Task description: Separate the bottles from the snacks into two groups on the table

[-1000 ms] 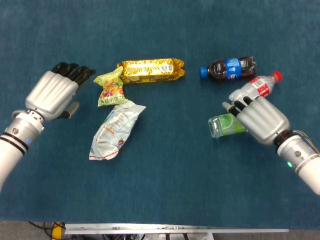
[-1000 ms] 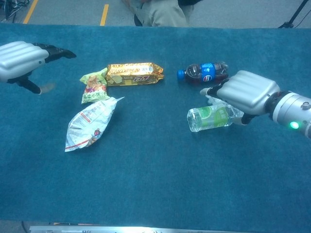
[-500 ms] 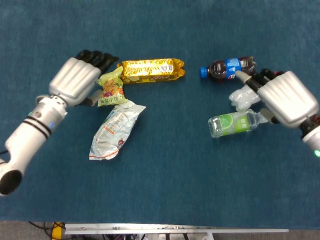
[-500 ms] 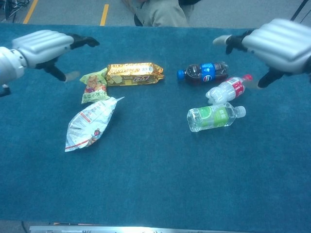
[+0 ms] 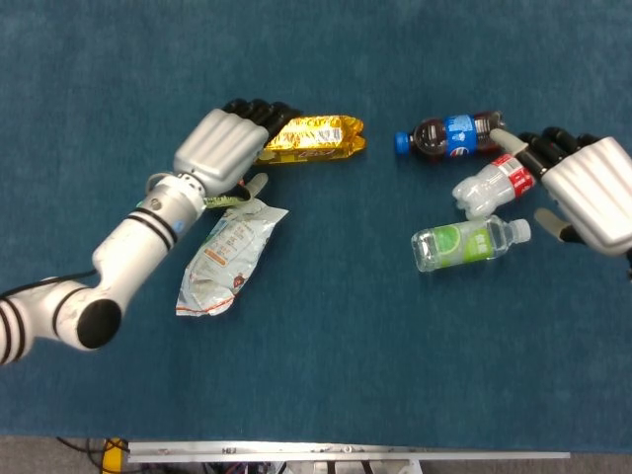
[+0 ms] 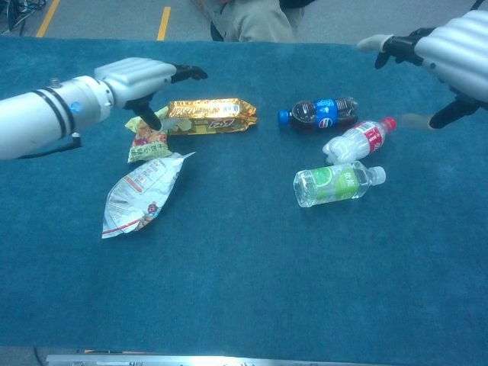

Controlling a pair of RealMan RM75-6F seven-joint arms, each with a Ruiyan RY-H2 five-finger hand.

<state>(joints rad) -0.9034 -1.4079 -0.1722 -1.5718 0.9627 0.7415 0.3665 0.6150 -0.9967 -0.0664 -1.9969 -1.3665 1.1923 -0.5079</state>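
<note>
Sorting appears essentially done. Three snacks point(image 6: 141, 194) lie grouped at tabletop point(image 6: 244, 290) left; three bottles point(image 6: 335, 183) lie grouped at right, well apart. Left hand point(image 5: 225, 148) hovers spread over snacks; right hand point(image 5: 591, 188) spread, holding nothing.

Left hand point(image 5: 219, 150) is showing a silver-grey ribbed back plate, with black fingers point(image 5: 259, 110) poking out past it and a pale beige thumb tip. Left arm point(image 5: 128, 259) is running glossy white, banded by black rings near the wrist; a round dark cap is sitting at the elbow joint, and a thin black cable is trailing off the forearm. In the chest view a small blue light is glowing near the wrist. Right hand point(image 5: 591, 190) is wearing the same silver ribbed shell, with black fingers point(image 5: 553, 144) and beige tips.
</note>
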